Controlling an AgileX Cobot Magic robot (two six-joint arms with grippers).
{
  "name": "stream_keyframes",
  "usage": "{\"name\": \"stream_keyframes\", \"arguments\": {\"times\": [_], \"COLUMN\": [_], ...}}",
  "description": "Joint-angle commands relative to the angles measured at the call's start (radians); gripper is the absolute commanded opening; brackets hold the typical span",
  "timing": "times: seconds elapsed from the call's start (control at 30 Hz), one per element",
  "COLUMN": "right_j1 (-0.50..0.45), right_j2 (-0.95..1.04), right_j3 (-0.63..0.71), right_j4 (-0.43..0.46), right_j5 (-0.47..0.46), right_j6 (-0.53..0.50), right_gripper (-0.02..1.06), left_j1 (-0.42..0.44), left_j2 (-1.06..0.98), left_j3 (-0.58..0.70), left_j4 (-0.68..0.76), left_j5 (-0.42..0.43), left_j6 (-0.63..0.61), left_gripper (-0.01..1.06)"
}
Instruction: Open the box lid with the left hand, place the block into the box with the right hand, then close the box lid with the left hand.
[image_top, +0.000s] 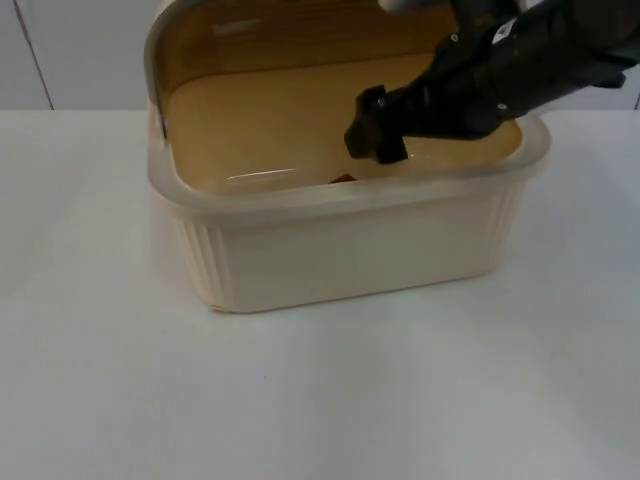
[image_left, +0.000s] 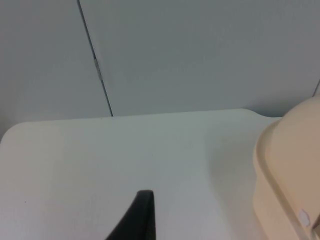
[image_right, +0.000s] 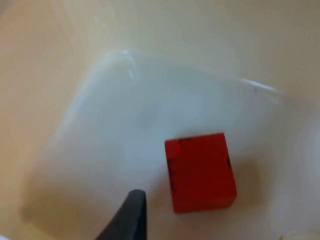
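Item: small red cube block (image_right: 201, 172), dark scuff marks along its edges. It lies on the pale inside floor of the box, resting flat on one face, free of any grip. From the right gripper it sits just ahead of and beside the one black fingertip (image_right: 128, 218) that shows in the right wrist view, apart from it and below it. Being a cube, it has no long axis. From above, a sliver of red (image_top: 343, 179) peeps over the front rim.

Container: cream ribbed plastic box (image_top: 350, 255) with a thick rounded rim; its domed cream hinged lid (image_top: 205, 25) stands raised at the back, so the mouth is open.

Right gripper (image_top: 376, 130): black, reaching over the rim into the box's mouth, above the block. Whether its jaws are apart or together cannot be told; nothing is seen clamped in them.

Left gripper: well clear of the box, waiting off to its side, with one black fingertip (image_left: 142, 216) over bare table and the box's cream wall (image_left: 287, 175) beside it. State of its jaws cannot be told.

Judgement: placing looks done; what remains is closing the lid, and the left arm is the one for that, once the right has cleared the mouth.

Surface: white table top (image_top: 320, 400), smooth. Room: grey partition wall (image_left: 200, 55) behind.
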Motion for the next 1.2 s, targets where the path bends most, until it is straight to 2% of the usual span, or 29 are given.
{"name": "stream_keyframes", "arguments": {"times": [0.0,0.07,0.23,0.37,0.67,0.83,0.97,1.03,1.07,1.17], "right_j1": [0.010,0.010,0.010,0.010,0.000,-0.021,-0.089,-0.124,-0.124,-0.178], "right_j2": [-0.053,-0.075,-0.188,-0.273,-0.493,-0.607,-0.688,-0.725,-0.725,-0.770], "right_j3": [0.004,0.004,0.004,0.004,0.004,0.004,0.004,0.004,0.004,0.004], "right_j4": [0.002,0.002,0.000,-0.004,-0.011,-0.085,-0.116,-0.121,-0.121,-0.147], "right_j5": [0.027,0.051,0.224,0.297,0.362,0.399,0.464,0.491,0.491,0.522], "right_j6": [0.000,0.003,0.038,0.060,0.086,0.164,0.197,0.197,0.197,0.197], "right_gripper": [1.05,1.05,1.05,1.05,1.05,1.05,1.05,1.05,1.05,1.05], "left_j1": [0.002,0.002,0.002,0.002,0.002,-0.010,-0.035,-0.036,-0.036,-0.036], "left_j2": [-0.006,-0.006,-0.006,-0.006,-0.006,-0.003,0.057,0.101,0.101,0.169], "left_j3": [0.002,0.002,0.002,0.002,0.002,-0.027,-0.142,-0.203,-0.203,-0.292], "left_j4": [-0.007,-0.007,-0.007,-0.007,-0.007,-0.014,-0.044,-0.130,-0.130,-0.289], "left_j5": [0.001,0.001,0.001,0.001,0.001,0.046,0.143,0.157,0.157,0.159], "left_j6": [0.001,0.001,0.001,0.001,0.033,0.143,0.243,0.303,0.303,0.405], "left_gripper": [1.05,1.05,1.05,1.05,1.05,1.05,1.05,1.05,1.05,1.05]}}
